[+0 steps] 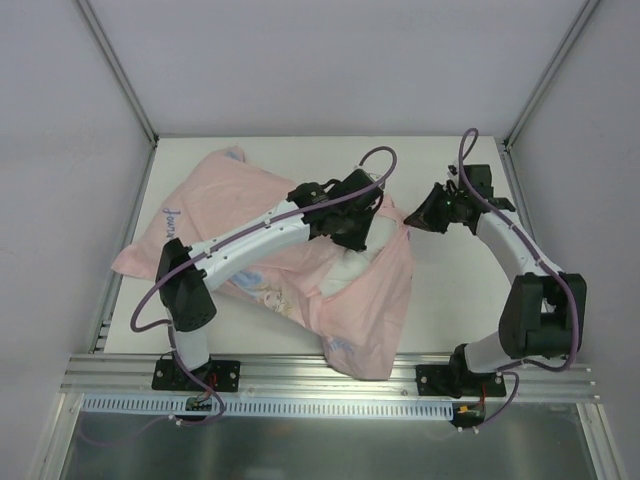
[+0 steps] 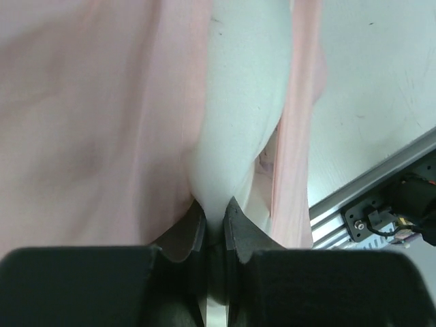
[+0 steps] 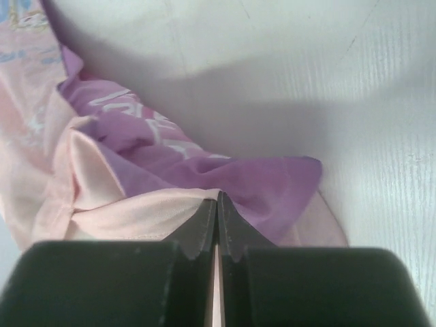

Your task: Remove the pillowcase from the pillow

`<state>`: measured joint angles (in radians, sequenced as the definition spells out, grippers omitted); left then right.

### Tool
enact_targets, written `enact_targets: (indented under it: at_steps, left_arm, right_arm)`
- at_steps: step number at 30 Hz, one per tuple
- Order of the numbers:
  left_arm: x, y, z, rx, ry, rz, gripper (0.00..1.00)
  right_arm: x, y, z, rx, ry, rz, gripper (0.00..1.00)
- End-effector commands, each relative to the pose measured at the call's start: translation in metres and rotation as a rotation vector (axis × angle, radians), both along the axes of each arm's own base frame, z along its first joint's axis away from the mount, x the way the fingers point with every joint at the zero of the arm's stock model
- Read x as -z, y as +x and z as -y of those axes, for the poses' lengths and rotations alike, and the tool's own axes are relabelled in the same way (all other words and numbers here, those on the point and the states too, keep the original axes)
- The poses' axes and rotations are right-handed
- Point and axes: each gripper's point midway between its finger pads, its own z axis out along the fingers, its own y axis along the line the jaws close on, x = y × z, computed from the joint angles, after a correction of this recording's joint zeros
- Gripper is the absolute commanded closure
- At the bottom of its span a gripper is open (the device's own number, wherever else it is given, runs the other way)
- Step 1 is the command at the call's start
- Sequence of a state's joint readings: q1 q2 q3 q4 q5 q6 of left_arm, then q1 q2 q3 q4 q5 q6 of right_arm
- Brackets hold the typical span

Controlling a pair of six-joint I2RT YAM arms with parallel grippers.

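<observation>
One pillowcase (image 1: 220,200), one pillow (image 2: 238,102), left end effector (image 2: 214,208), right end effector (image 3: 218,201) pinching

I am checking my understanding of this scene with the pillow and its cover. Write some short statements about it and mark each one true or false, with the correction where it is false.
1. The left gripper is shut on the white pillow. True.
2. The right gripper is open and holds nothing. False: it is shut on a pale pink edge of the pillowcase.
3. The pillowcase is completely off the pillow. False: pink fabric lies on both sides of the pillow, and only part of the white shows.
4. The purple printed side of the pillowcase shows beside the right gripper. True.
</observation>
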<state>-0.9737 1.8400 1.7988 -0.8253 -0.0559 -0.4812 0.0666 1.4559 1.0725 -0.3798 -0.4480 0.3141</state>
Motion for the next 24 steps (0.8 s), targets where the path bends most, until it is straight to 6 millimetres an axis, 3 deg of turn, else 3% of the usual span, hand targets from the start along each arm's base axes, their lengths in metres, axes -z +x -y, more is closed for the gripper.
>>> enact_targets:
  at_steps: [1, 7, 12, 14, 15, 16, 17, 18, 19, 20, 21, 23, 24]
  left_arm:
    - [-0.051, -0.057, -0.019, 0.096, -0.118, -0.082, 1.00]
    - [-0.082, -0.071, -0.029, 0.120, -0.242, -0.038, 1.00]
    - [-0.109, -0.062, -0.022, 0.093, -0.315, 0.017, 1.00]
    - [-0.116, -0.048, -0.022, 0.035, -0.329, 0.033, 1.00]
    - [-0.122, -0.037, -0.018, -0.004, -0.344, 0.042, 1.00]
    - [-0.126, -0.028, -0.018, -0.037, -0.355, 0.045, 1.00]
    - [-0.128, -0.011, -0.024, -0.094, -0.364, 0.047, 1.00]
    - [-0.130, 0.003, -0.023, -0.131, -0.371, 0.049, 1.00]
    - [-0.132, 0.014, -0.025, -0.184, -0.388, 0.038, 1.00]
    - [-0.125, 0.034, -0.031, -0.247, -0.385, 0.026, 1.00]
    - [-0.127, 0.043, -0.034, -0.294, -0.406, 0.010, 1.00]
    - [-0.122, 0.061, -0.037, -0.347, -0.422, -0.016, 1.00]
    - [-0.124, 0.070, -0.040, -0.374, -0.434, -0.012, 1.00]
  right_arm:
    - [0.005, 0.049, 0.035, 0.125, -0.059, 0.065, 0.99]
    - [0.047, 0.054, 0.027, 0.090, -0.026, -0.031, 0.99]
    - [0.075, 0.035, 0.015, 0.052, 0.001, -0.093, 0.99]
    - [0.072, 0.023, 0.007, 0.032, 0.014, -0.085, 0.99]
    - [0.083, 0.006, 0.000, 0.014, 0.014, -0.107, 0.99]
    - [0.084, -0.004, -0.004, 0.015, 0.024, -0.113, 0.99]
    - [0.074, -0.011, -0.007, 0.013, 0.031, -0.075, 0.99]
    - [0.087, -0.033, -0.011, 0.009, 0.030, -0.105, 0.99]
    - [0.087, -0.043, -0.011, 0.016, 0.033, -0.103, 0.99]
    - [0.069, -0.051, -0.014, 0.019, 0.053, -0.051, 0.99]
    - [0.075, -0.073, -0.014, 0.016, 0.054, -0.074, 0.99]
    - [0.062, -0.090, -0.012, 0.011, 0.015, -0.012, 0.99]
    - [0.044, -0.104, -0.008, 0.011, -0.006, 0.042, 0.99]
